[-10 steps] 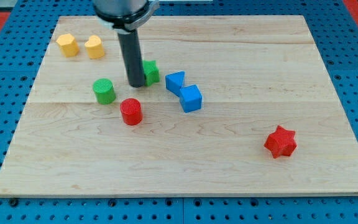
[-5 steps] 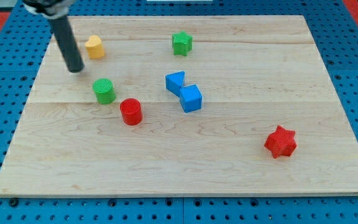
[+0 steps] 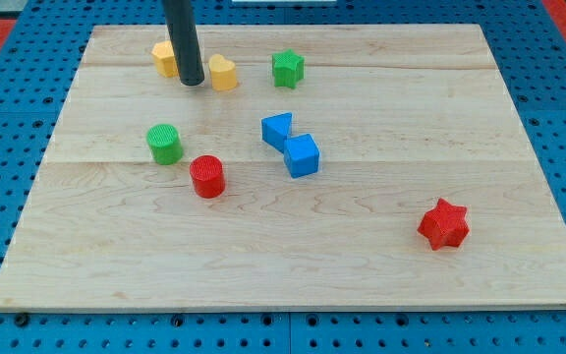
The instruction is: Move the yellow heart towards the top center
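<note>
The yellow heart lies near the view's top, left of centre, on the wooden board. My tip stands just left of it, close to its left side; whether it touches cannot be told. A second yellow block, its shape partly hidden, sits behind the rod on its left. A green star lies to the right of the heart.
A green cylinder and a red cylinder lie left of centre. Two blue blocks sit touching near the middle. A red star lies at the lower right.
The rod moved from the far left to the top, and both yellow blocks shifted right; the heart now lies right of the rod. Earlier, the green star went from the middle to the top.
</note>
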Available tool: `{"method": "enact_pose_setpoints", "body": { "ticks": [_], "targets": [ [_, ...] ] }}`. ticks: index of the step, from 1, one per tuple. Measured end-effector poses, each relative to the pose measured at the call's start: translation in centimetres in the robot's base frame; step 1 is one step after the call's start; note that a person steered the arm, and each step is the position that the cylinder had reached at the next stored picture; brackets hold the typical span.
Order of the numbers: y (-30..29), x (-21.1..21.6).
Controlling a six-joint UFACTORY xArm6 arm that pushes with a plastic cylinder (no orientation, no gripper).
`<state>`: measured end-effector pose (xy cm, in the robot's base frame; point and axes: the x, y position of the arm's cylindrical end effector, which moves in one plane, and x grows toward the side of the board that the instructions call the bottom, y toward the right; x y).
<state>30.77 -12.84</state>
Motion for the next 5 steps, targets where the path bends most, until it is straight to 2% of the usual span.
{"method": "enact_pose_setpoints", "body": {
  "ticks": [1, 3, 5],
  "targets": [
    [0.2, 2.0],
    [5.1, -0.1],
    [5.5, 0.2]
  ]
}}
